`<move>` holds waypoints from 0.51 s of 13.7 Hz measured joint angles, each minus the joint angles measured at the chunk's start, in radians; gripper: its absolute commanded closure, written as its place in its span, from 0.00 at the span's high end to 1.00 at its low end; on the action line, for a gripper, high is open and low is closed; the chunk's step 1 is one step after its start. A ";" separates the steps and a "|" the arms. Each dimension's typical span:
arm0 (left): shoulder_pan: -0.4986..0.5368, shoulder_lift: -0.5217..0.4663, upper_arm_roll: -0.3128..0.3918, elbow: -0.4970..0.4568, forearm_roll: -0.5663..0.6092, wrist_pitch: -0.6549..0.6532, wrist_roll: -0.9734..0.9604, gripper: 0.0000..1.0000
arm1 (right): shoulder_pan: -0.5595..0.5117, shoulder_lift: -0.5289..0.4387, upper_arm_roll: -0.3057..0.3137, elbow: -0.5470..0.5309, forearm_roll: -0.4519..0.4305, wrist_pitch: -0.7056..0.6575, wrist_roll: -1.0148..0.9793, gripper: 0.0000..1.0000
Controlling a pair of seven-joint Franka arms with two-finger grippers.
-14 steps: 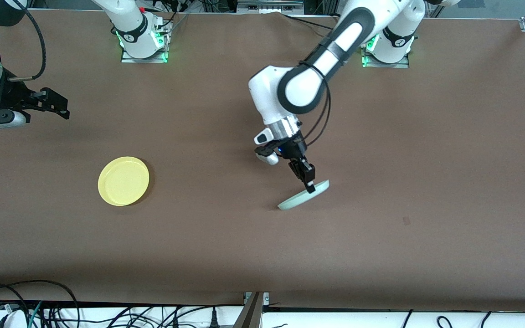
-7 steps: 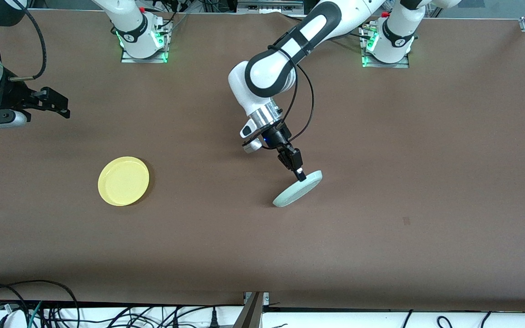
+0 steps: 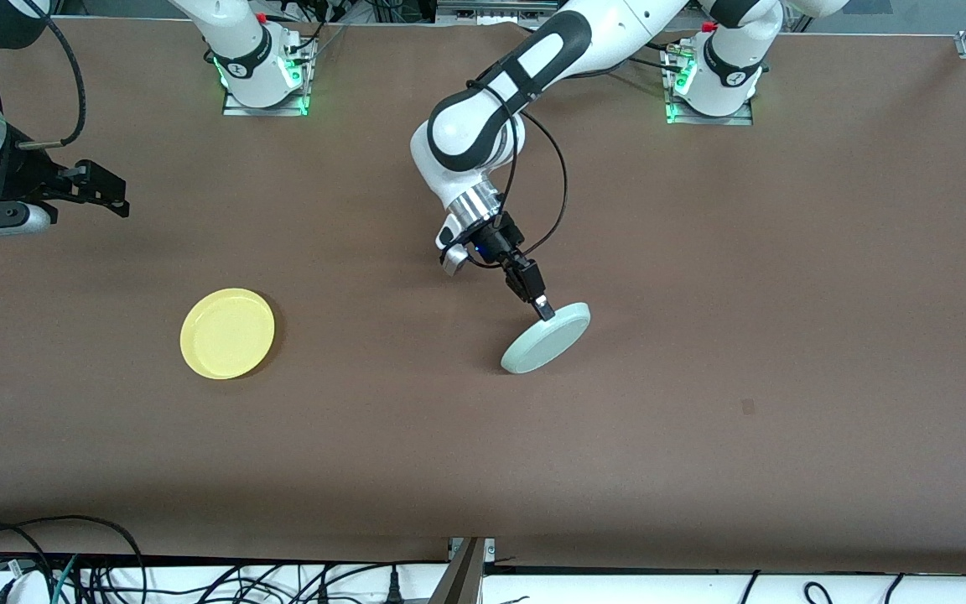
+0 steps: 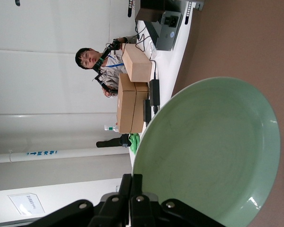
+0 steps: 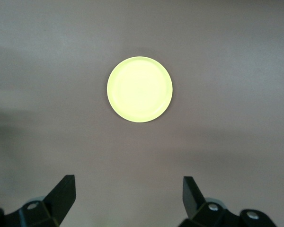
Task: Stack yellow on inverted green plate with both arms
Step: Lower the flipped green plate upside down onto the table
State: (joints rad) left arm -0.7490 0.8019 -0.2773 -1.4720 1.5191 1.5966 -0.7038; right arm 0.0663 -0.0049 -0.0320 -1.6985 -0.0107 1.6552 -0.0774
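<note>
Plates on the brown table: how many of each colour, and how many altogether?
Bright yellow round plastic plate: 1, lying flat
Pale mint-green round plate: 1, tilted, held at its rim by the left gripper
Total: 2

Left end effector (image 3: 543, 309) clamped on tilted green plate (image 3: 547, 338), lower edge on surface (image 3: 701, 335). Yellow plate (image 3: 227, 345) flat, well apart. Right end effector (image 3: 106, 193) waits.

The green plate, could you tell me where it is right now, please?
In the front view the green plate is mid-table, tilted, gripped at its rim by the left hand, toward the left arm's end from the yellow plate.
</note>
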 measured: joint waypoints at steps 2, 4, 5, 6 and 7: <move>-0.010 0.013 -0.001 0.018 0.000 0.000 -0.005 0.00 | 0.000 0.000 0.000 0.000 0.000 0.000 0.000 1.00; -0.030 0.032 -0.002 0.022 0.000 0.001 -0.027 0.00 | 0.000 0.000 0.000 0.000 0.000 0.000 0.000 1.00; -0.042 0.047 -0.001 0.022 0.000 -0.001 -0.039 0.00 | 0.000 0.000 0.000 0.000 0.000 0.000 0.000 1.00; -0.055 0.059 0.000 0.026 0.014 -0.019 -0.048 0.00 | 0.000 0.000 0.000 0.000 0.000 0.000 0.000 1.00; -0.065 0.064 0.000 0.029 0.016 -0.030 -0.053 0.00 | 0.000 0.000 0.000 0.000 0.000 0.000 0.000 1.00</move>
State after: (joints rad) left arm -0.8138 0.8656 -0.2772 -1.4429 1.5352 1.5666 -0.7567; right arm 0.0663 -0.0049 -0.0320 -1.6985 -0.0107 1.6551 -0.0774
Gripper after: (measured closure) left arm 0.978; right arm 0.000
